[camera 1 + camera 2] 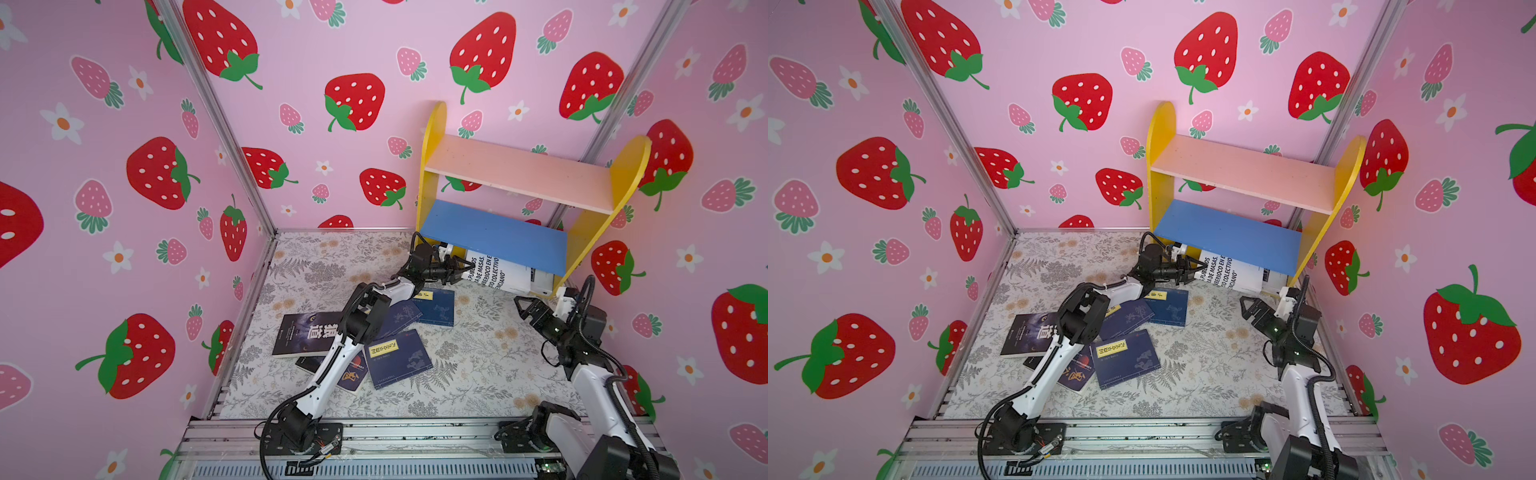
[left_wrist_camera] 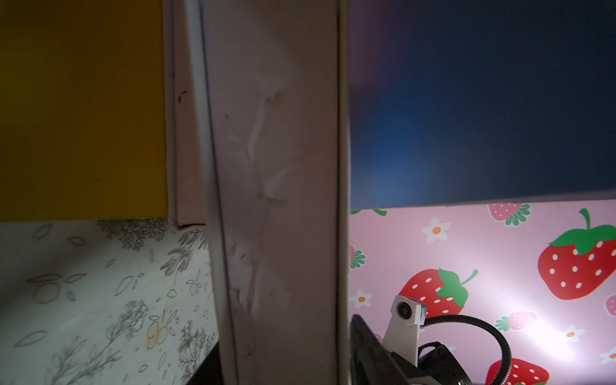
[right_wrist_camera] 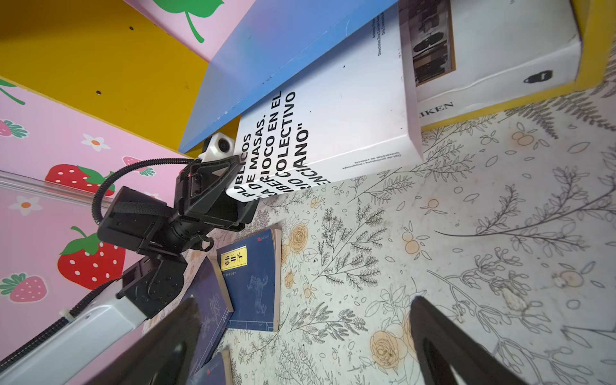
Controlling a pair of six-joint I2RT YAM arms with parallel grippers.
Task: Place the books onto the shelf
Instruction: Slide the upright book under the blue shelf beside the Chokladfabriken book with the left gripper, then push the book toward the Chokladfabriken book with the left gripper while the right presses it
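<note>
Right tool [image 3: 304,301] sits closest, fingers spread wide and empty, just in front of the shelf [image 1: 519,174]. Under the shelf's blue lower board [image 1: 494,239] leans a white book [image 3: 333,110], with a second white book [image 3: 500,50] beside it against the shelf's yellow side. Left tool [image 1: 461,269] straddles the first book's outer corner; I cannot tell whether it is clamping or letting go. I judge this the seating step. Next I'd free that corner, back straight out from the shelf, then fetch a navy book [image 1: 399,358] off the surface [image 1: 478,374] in front of the shelf.
</note>
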